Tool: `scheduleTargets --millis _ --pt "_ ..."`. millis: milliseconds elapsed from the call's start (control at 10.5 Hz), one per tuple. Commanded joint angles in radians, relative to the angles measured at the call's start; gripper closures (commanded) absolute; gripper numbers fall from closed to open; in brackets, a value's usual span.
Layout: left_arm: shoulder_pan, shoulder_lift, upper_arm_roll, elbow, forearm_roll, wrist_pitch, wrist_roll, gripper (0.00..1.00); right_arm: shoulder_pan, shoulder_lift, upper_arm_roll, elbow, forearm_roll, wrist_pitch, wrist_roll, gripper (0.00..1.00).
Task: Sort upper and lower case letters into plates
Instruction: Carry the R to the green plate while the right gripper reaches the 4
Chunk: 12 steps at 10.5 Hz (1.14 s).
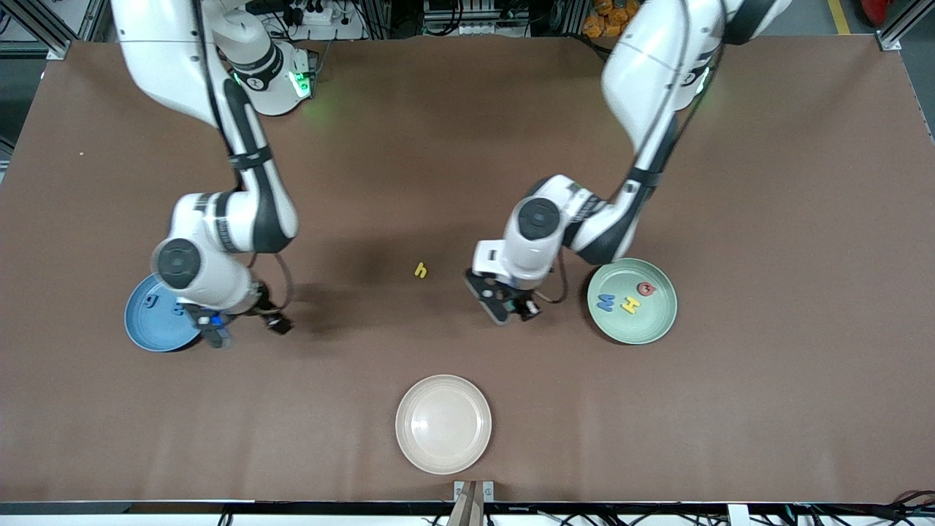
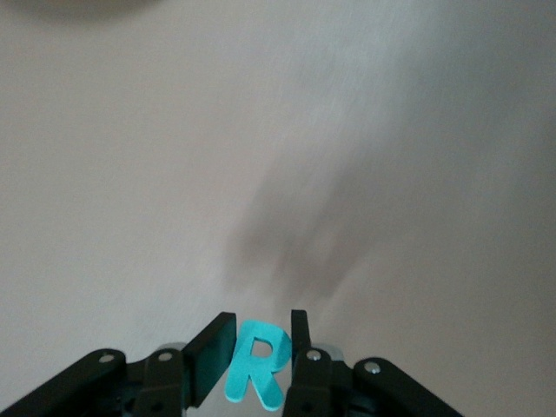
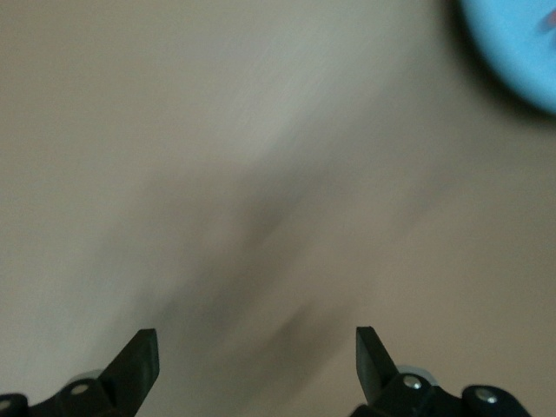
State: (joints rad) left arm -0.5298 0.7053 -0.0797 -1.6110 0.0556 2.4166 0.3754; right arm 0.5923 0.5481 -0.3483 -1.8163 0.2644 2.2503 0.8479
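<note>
Brown table [image 1: 467, 146] bearing round matte mint-green plate [image 1: 643, 321] toward the left arm's end, sky-blue plate [image 1: 150, 329] toward the right arm's. Left gripper [image 2: 256, 347], over bare table beside the green plate, pinches a turquoise foam letter R [image 2: 258, 363]. Right gripper [image 3: 256, 356], beside the blue plate, gapes wide. Small yellow lowercase letter h [image 1: 420, 270] lies mid-table.

Big brown worktop [image 1: 438, 146] fills pretty much the whole shot, matte and kinda felt-looking, with soft shadows pooling near the middle. A green glow [image 1: 321, 102] spills onto it toward the right arm's end. Along the top edge there's grey floor [image 1: 811, 18] with a yellow stripe [image 1: 838, 16], aluminium frame posts [image 1: 44, 29] at the corners, a white power strip [image 1: 321, 14] with plugs, and some orange stuff [image 1: 610, 18] piled up. Cables [image 1: 862, 515] run along the bottom edge under a white rail [image 1: 124, 504].
</note>
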Motion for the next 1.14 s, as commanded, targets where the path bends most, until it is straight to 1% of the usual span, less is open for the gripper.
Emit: scheduleTargets --millis 0,190,380,475,570,665,760,855,950,1045 --pt "0.123 -0.153 -0.040 -0.205 -0.019 -0.043 0.165 1.00 0.095 -0.010 0.038 0.008 -0.001 -0.002 -0.023 0.00" --pt "0.242 -0.211 -0.089 -0.335 -0.019 -0.045 0.247 1.00 0.138 -0.008 0.041 0.049 -0.007 0.008 -0.067 0.00" --pt "0.347 -0.240 -0.123 -0.406 -0.019 -0.044 0.336 1.00 0.150 -0.004 0.045 0.054 0.006 0.038 -0.055 0.00" --pt "0.397 -0.241 -0.144 -0.423 -0.017 -0.044 0.362 1.00 0.156 0.000 0.046 0.052 0.022 0.043 -0.041 0.00" --pt "0.463 -0.239 -0.179 -0.425 -0.019 -0.044 0.414 1.00 0.173 0.003 0.048 0.049 0.076 0.072 -0.030 0.00" --pt "0.502 -0.236 -0.207 -0.431 -0.019 -0.044 0.434 1.00 0.216 0.010 0.048 0.037 0.085 0.119 -0.030 0.00" --pt "0.507 -0.239 -0.216 -0.432 -0.019 -0.044 0.435 1.00 0.256 0.019 0.048 0.016 0.085 0.180 -0.032 0.00" --pt "0.507 -0.241 -0.216 -0.429 -0.019 -0.044 0.432 0.62 0.283 0.021 0.046 -0.013 0.082 0.228 -0.042 0.00" --pt "0.507 -0.238 -0.216 -0.419 -0.019 -0.044 0.435 0.05 0.297 0.029 0.046 -0.043 0.075 0.247 -0.064 0.00" --pt "0.513 -0.237 -0.216 -0.403 -0.019 -0.044 0.436 0.00 0.304 0.050 0.048 -0.046 0.075 0.238 -0.078 0.00"
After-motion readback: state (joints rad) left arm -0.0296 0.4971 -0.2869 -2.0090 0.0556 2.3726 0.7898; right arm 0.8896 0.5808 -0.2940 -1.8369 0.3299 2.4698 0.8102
